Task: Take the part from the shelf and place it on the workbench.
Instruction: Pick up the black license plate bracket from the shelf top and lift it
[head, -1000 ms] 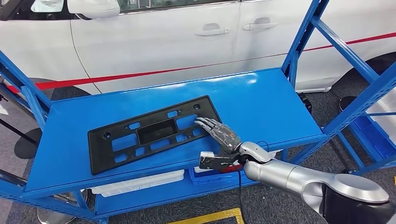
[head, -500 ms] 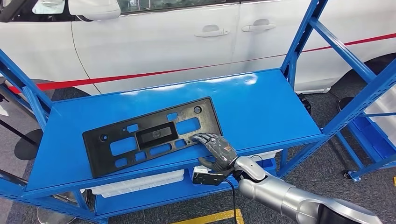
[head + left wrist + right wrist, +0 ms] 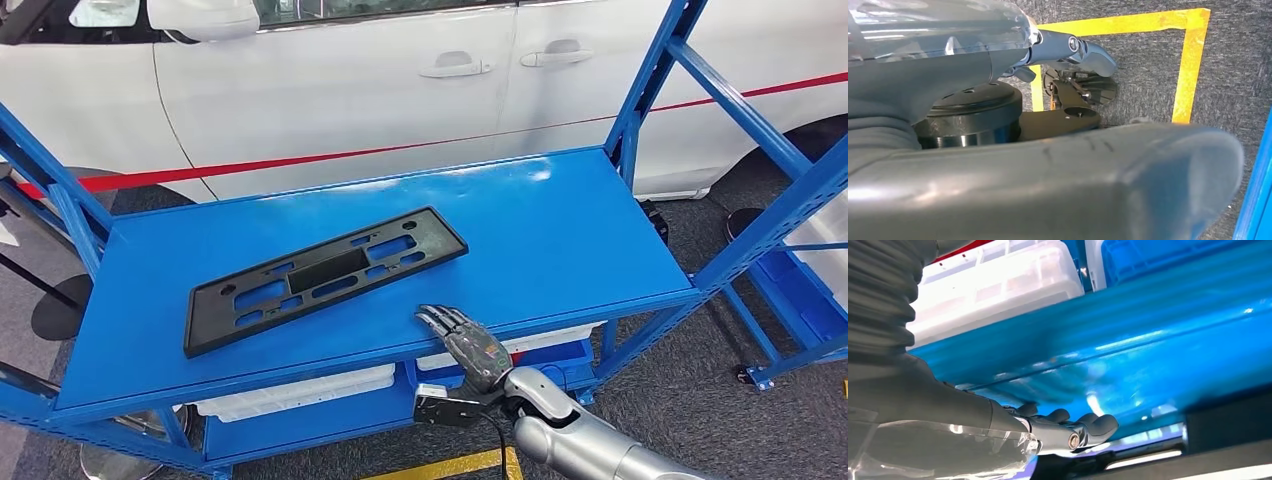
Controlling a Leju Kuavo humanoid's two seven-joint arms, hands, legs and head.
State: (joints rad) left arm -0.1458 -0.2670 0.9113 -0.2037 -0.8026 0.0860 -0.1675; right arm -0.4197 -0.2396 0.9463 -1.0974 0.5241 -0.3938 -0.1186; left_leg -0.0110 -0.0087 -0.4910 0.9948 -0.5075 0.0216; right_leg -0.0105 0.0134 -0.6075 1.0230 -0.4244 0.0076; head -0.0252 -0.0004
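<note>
One black part (image 3: pixel 322 273) is seen lying flat on the blue shelf (image 3: pixel 560 230), left of centre, long axis running from near-left to far-right. It is not gripped by anything. The right hand (image 3: pixel 465 338) is held at the shelf's near edge, just near-right of the part and apart from it; fingers are extended and loosely spread, nothing is held. Likely it is kept low at the edge so the fingers can be slid toward the part's near rim for a pickup; that is a judgement. The left hand (image 3: pixel 1075 50) is seen hanging over grey floor with yellow tape (image 3: pixel 1193 60); fingers are open, nothing is held. Count: one part, two white bins (image 3: pixel 300 392) on the lower tier, one white car (image 3: pixel 400 90) behind. Workbench placement not started.
</note>
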